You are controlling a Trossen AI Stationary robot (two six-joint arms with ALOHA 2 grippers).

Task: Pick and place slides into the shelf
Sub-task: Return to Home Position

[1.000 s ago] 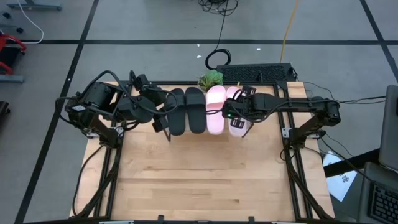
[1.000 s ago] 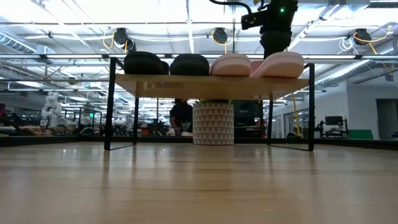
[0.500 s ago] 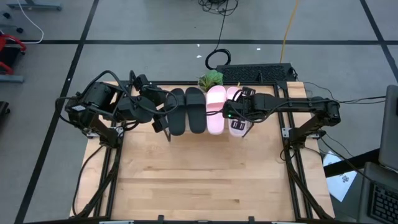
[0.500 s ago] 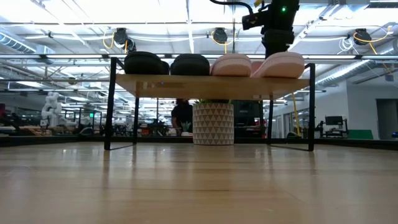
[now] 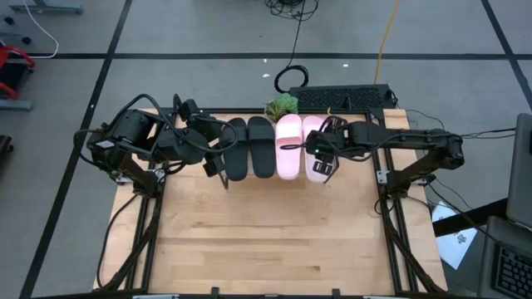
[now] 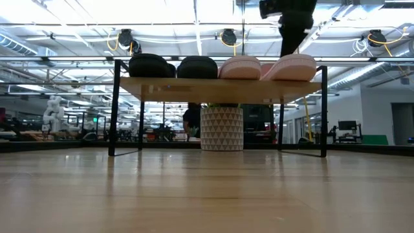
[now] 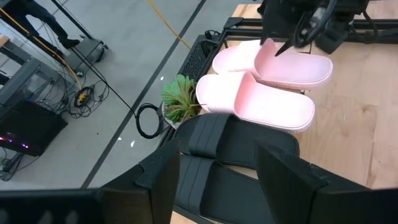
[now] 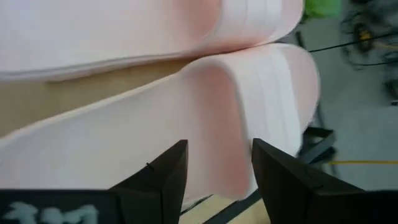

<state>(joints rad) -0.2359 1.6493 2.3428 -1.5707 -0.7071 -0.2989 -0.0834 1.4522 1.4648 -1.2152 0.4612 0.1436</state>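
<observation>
Two black slides (image 5: 248,147) and two pink slides (image 5: 288,146) lie side by side on the shelf's wooden top (image 6: 220,89), soles down. In the low view the right pink slide (image 6: 294,66) sits slightly tilted at the shelf's right end. My right gripper (image 8: 217,180) hangs open just above that slide's strap (image 8: 261,93), touching nothing. It also shows in the high view (image 5: 322,163) and the low view (image 6: 292,32). My left gripper (image 7: 227,186) is open above the black slides (image 7: 230,149), at the shelf's left end (image 5: 218,164).
A green plant in a patterned pot (image 6: 221,128) stands under the shelf's far side (image 5: 283,105). A black keyboard-like box (image 5: 345,97) lies beyond the table's far edge. The wooden tabletop (image 5: 266,232) stretches bare toward the near edge.
My right gripper has risen off the right pink slide and drawn a little toward the table's right edge. The slide stays where it was on the shelf.
</observation>
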